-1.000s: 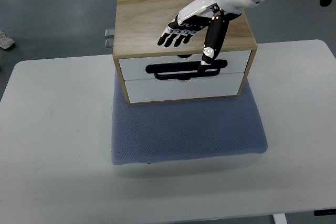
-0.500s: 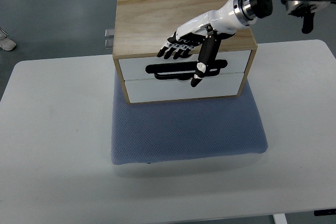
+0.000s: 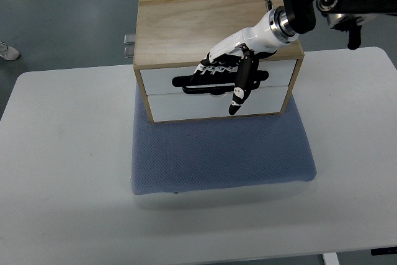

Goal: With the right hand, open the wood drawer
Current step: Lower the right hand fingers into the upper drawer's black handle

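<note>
counter (image 3: 62,153): white, carries the blue mat (image 3: 220,153)
wood drawer (image 3: 217,54): two-drawer box on mat's far half, both white fronts flush
handle (image 3: 186,83): black, on upper front
right hand (image 3: 226,69): reaches in from upper right, fingers (image 3: 205,74) over handle, grip unclear; thumb hangs down over lower front

White-shelled right hand (image 3: 231,66) with black jointed fingers, silver wrist ring, black forearm, looped black cable.

Setting: lab or test room. Plain white desk (image 3: 62,153) on a bare grey floor (image 3: 62,17). A blue pad (image 3: 217,153) at the desk's centre carries a lone wooden box (image 3: 186,23), laid out like a staged test piece.
</note>
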Robot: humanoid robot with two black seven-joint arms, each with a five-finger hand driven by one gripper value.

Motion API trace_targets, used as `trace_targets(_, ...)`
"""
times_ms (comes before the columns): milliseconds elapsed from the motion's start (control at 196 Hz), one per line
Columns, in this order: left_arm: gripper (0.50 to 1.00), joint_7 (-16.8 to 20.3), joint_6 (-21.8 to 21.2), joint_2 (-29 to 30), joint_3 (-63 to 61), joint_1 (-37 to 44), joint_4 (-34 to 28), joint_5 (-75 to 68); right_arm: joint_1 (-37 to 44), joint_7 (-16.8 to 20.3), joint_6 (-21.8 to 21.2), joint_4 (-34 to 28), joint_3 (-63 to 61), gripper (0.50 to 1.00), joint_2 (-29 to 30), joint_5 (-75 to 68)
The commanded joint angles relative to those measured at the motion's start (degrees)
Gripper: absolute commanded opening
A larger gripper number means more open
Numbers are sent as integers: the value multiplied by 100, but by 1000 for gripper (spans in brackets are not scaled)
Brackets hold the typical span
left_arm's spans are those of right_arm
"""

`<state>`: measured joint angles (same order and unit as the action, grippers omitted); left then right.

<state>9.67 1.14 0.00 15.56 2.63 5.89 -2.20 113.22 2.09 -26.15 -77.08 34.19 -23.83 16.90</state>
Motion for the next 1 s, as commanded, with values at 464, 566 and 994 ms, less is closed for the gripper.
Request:
trace_targets(464, 1000, 0, 0, 0, 0, 0, 0, 0, -257, 20, 312, 62, 26, 944, 90, 6)
trace_targets(566, 1000, 0, 0, 0, 0, 0, 0, 0, -309, 11, 321, 79, 26, 944, 81, 15)
trace_targets(994, 1000, 0, 0, 0, 0, 0, 0, 0, -459, 11, 409, 97, 26, 944, 81, 15)
